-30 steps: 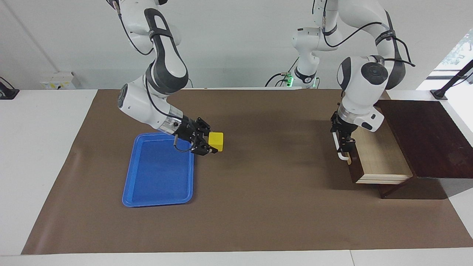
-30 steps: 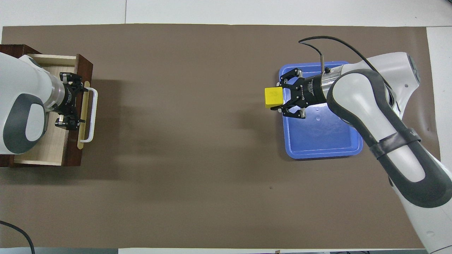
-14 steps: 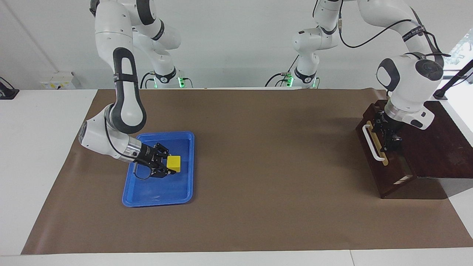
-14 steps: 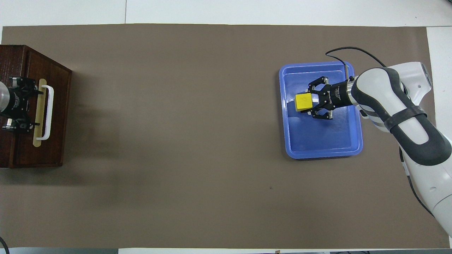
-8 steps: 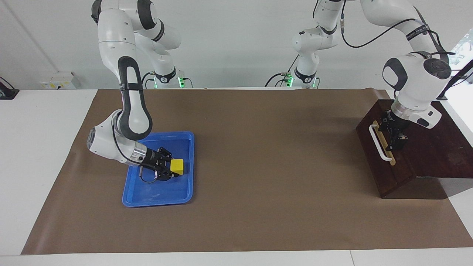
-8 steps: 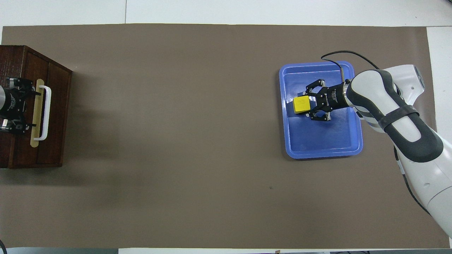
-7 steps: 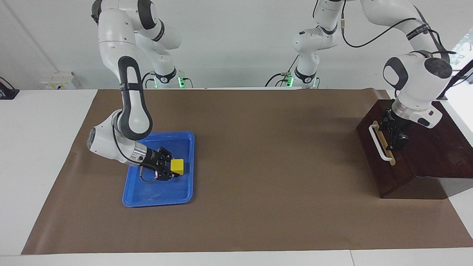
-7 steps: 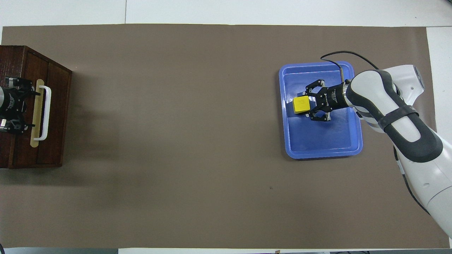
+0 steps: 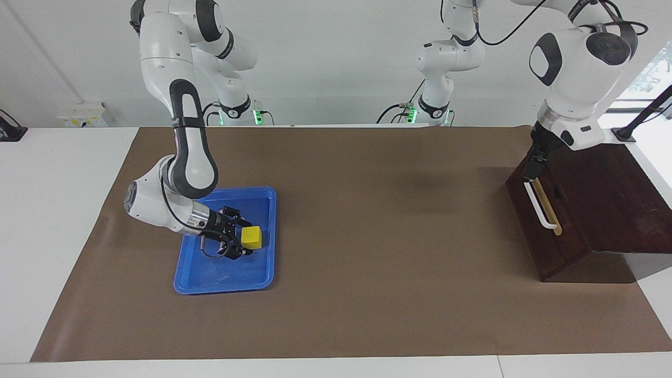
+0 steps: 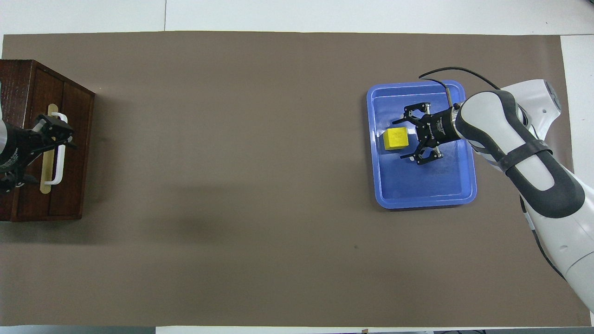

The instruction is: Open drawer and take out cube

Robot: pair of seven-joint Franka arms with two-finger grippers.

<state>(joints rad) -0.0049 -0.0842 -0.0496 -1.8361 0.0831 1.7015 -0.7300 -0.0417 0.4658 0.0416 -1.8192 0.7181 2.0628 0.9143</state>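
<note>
resting in blue tray (image 9: 210, 278): cube (image 9: 251, 237), right gripper (image 9: 237, 241) spread.

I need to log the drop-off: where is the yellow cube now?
The yellow cube sits in the blue tray toward the right arm's end of the table, just off the open right tool.
</note>
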